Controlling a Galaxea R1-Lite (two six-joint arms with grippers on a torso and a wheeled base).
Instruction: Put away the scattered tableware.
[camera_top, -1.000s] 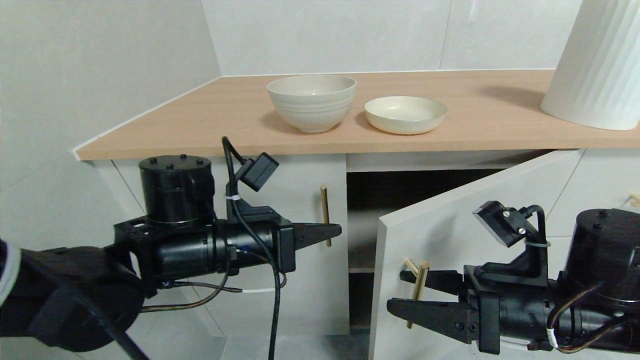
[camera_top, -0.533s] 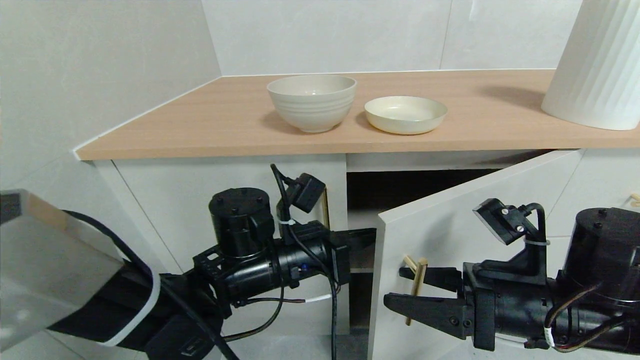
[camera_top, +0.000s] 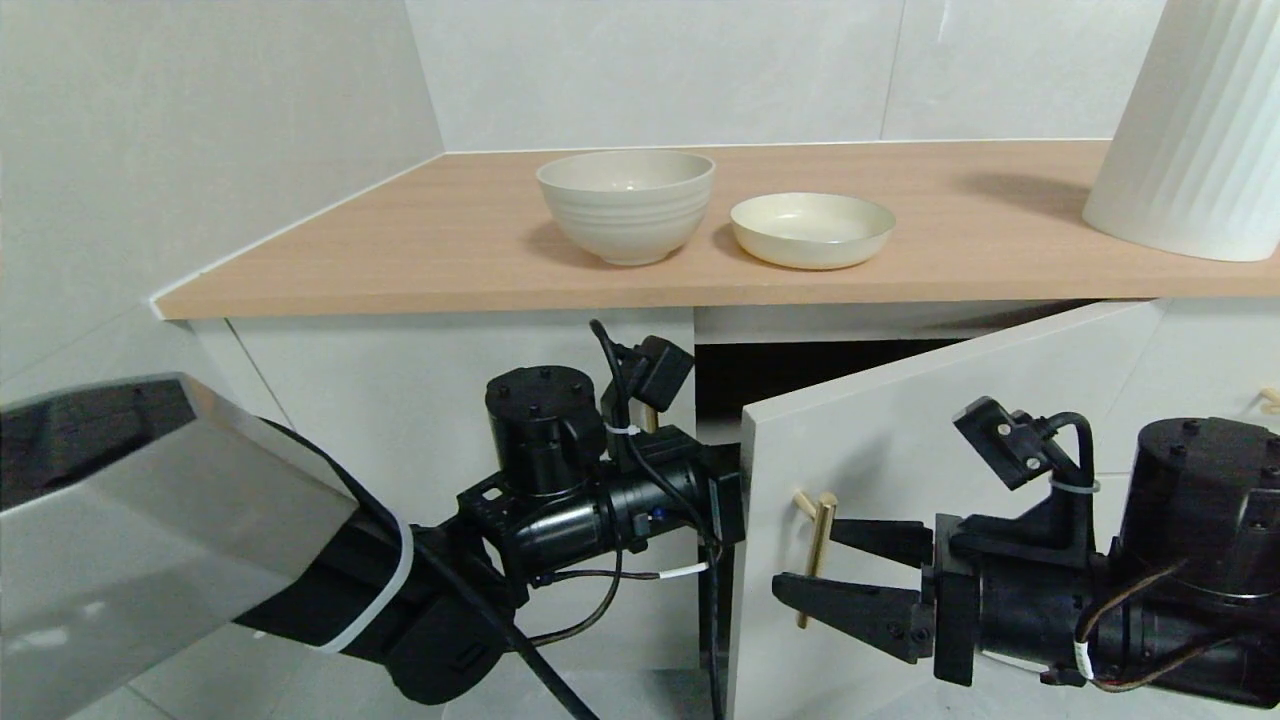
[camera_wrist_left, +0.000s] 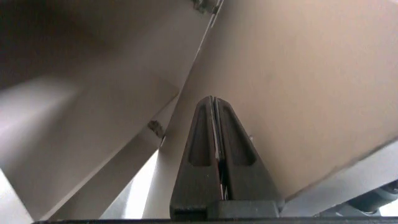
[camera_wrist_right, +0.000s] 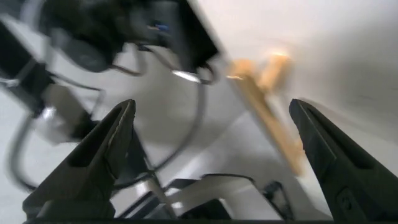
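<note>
Bowl (camera_top: 626, 205) and dish (camera_top: 812, 229): on countertop (camera_top: 400, 250), well above your left gripper (camera_wrist_left: 213, 109), pinched closed. Right gripper (camera_top: 808, 560) below too, spread wide

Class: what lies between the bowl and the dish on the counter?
Nothing: in the head view a narrow strip of bare counter separates bowl and dish.

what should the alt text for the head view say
The right gripper holds its fingers open either side of the brass handle of a partly open white cabinet door; the left arm points into the gap beside it. On the wooden counter above sit a deep bowl and a shallow dish.
</note>
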